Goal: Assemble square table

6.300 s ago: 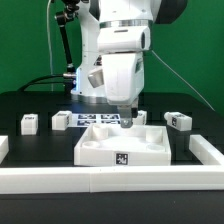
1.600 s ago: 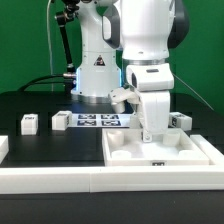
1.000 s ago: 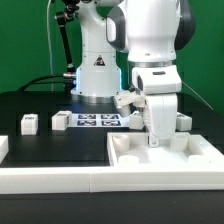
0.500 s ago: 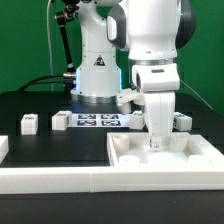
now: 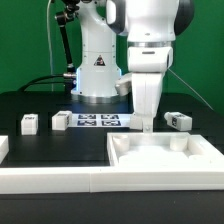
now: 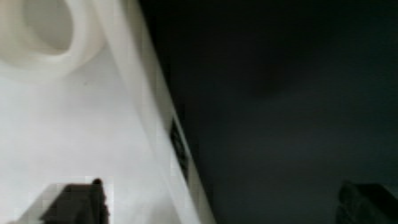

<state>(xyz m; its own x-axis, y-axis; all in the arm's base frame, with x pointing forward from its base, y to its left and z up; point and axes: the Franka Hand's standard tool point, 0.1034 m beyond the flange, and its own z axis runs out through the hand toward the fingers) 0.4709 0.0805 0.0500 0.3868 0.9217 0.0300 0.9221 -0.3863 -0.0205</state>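
Black table (image 5: 40, 145) carries: white square tabletop (image 5: 165, 157) at exterior view's right, by border rail (image 5: 55, 179); marker board (image 5: 98, 120) centre-rear; block leg (image 5: 29, 123), second block leg (image 5: 60, 120) left; third block leg (image 5: 178, 120) right.

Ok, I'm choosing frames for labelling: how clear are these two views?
Exterior view: sharp, evenly lit, though the white tabletop shows little surface detail. Wrist view: soft and out of focus, the tabletop pale, the table nearly black, the fingertips dark blurs.

Exterior table-level; wrist close over tabletop (image 6: 80, 130)
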